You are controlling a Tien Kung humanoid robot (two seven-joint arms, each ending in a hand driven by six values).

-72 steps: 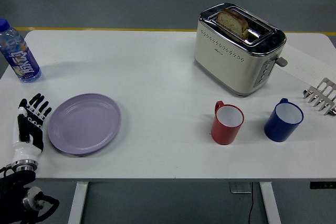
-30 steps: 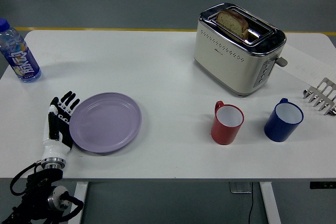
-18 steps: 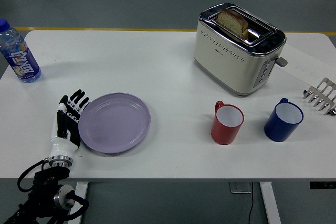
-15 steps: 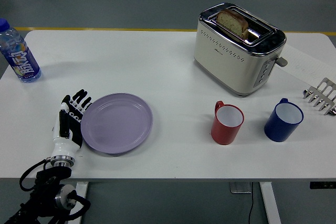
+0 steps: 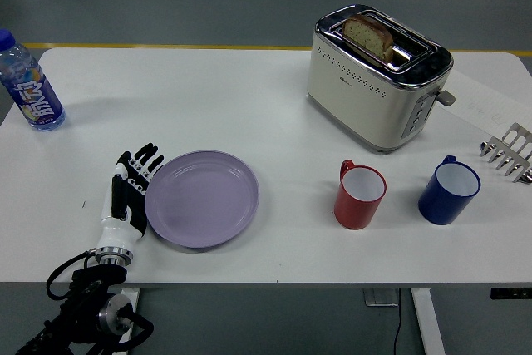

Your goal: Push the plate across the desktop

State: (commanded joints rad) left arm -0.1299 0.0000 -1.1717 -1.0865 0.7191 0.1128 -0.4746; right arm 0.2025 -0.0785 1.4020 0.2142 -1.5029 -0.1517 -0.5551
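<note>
Sliding rightward along the counter's (image 5: 249,106) near edge: the purple plate (image 5: 202,199) now sits clearly further from the left edge than it did 2.4 s ago, when it lay close to the near-left corner. Shift is steady across the frames, no skew, plate flat on the surface throughout.

Left hand (image 5: 131,193) travels with it. Fingers extended and spread, flat, gripping nothing, pressed edge-on against the plate's left rim. Contact looks continuous. Right hand out of view.

Plate position now: near edge, left of centre, with open counter between it and the red mug (image 5: 359,195). Blue mug (image 5: 448,190) stands beyond that, toward the right edge. Toaster (image 5: 376,76) with a bread slice sits toward the far edge, right of centre, well off the line of travel. Water bottle (image 5: 31,83) at the far-left corner, unmoved. Metal rack (image 5: 509,151) at the right edge, unmoved.

Judgement: push is under way and working. The same heading carries the plate toward the red mug, so the remaining clear run is limited.
</note>
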